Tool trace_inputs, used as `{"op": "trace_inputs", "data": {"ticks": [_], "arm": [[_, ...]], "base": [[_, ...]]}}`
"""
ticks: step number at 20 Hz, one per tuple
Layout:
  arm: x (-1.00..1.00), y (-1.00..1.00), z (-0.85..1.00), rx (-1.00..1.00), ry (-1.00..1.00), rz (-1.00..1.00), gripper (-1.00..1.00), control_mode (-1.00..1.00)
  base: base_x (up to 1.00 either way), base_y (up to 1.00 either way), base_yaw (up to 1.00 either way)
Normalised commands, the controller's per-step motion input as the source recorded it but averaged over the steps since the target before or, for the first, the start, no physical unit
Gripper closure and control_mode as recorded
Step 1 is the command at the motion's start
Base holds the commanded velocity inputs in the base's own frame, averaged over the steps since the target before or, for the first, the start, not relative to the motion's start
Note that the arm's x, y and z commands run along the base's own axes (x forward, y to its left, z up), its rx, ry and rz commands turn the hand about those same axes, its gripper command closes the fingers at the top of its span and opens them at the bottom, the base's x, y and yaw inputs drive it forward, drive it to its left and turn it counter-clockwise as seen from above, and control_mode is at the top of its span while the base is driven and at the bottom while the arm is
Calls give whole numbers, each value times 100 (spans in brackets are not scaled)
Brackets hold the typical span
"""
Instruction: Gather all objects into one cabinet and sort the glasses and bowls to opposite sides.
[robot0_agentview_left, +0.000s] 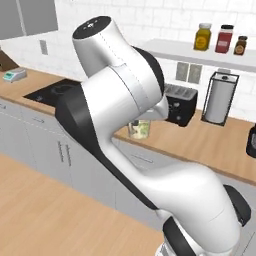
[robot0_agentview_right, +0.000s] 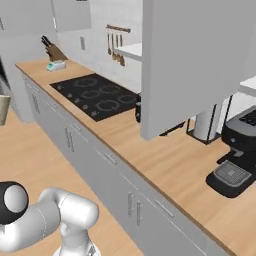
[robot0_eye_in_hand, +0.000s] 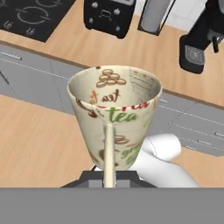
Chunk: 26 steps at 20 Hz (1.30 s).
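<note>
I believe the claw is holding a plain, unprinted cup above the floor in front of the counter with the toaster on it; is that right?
Not quite: the cup in the claw is not plain. The hand view shows it printed with the word "tea" and brown and green motifs. The rest holds: it hangs above the floor in front of the counter with the toaster.

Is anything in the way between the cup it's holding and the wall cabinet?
Nothing visible does. The cup hangs in open air over the floor, short of the counter. The cabinet door stands swung open above the counter; its shelves are hidden.
</note>
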Motion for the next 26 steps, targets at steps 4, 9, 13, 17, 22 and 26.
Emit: {"op": "trace_inputs", "data": {"ticks": [4,9,13,17,22,26], "arm": [[0,0,0,0,0,0,100,100],[0,0,0,0,0,0,100,100],[0,0,0,0,0,0,100,100],[0,0,0,0,0,0,100,100],[0,0,0,0,0,0,100,100],[0,0,0,0,0,0,100,100]], "base": [[-100,-19,0],[-100,-15,-2],[-20,-88,-2],[0,-100,2],[0,-100,4],[-15,-94,2]]}}
